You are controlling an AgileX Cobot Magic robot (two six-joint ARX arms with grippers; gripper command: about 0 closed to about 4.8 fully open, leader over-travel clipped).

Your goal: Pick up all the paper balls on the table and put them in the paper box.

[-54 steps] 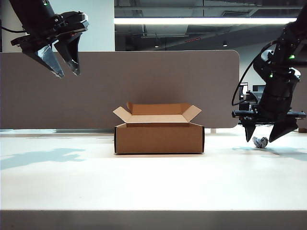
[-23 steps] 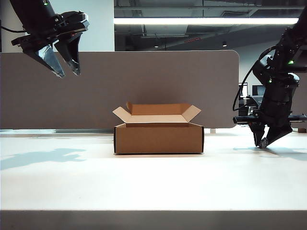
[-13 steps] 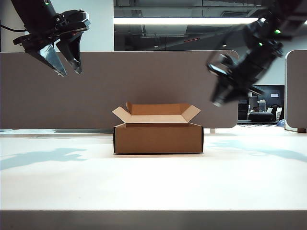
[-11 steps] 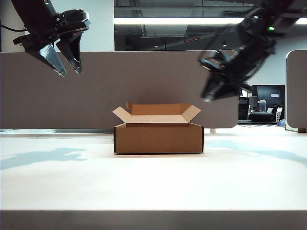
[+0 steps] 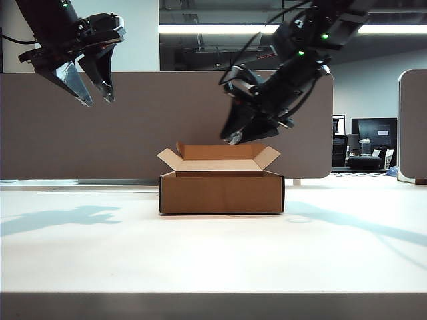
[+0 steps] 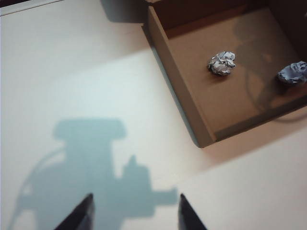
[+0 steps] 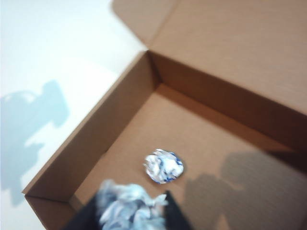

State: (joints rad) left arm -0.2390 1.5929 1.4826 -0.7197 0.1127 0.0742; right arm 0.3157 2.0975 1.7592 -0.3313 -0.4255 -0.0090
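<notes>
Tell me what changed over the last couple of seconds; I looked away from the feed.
The right hand closed on the paper ball lying on the table at the right, lifted it, and swung leftward and up; it now hangs over the paper box, the ball between its fingers. The left hand stayed raised and open at upper left. The box did not move.

This looks like an open-plan office used as a robot test bench. A grey-brown divider panel (image 5: 167, 123) stands behind the white table (image 5: 213, 253), with a second panel (image 5: 412, 123) further right. Long strip lights (image 5: 200, 29) hang under an exposed dark ceiling with ducts, and beyond the gap sit dark computer monitors (image 5: 375, 131) on desks.
</notes>
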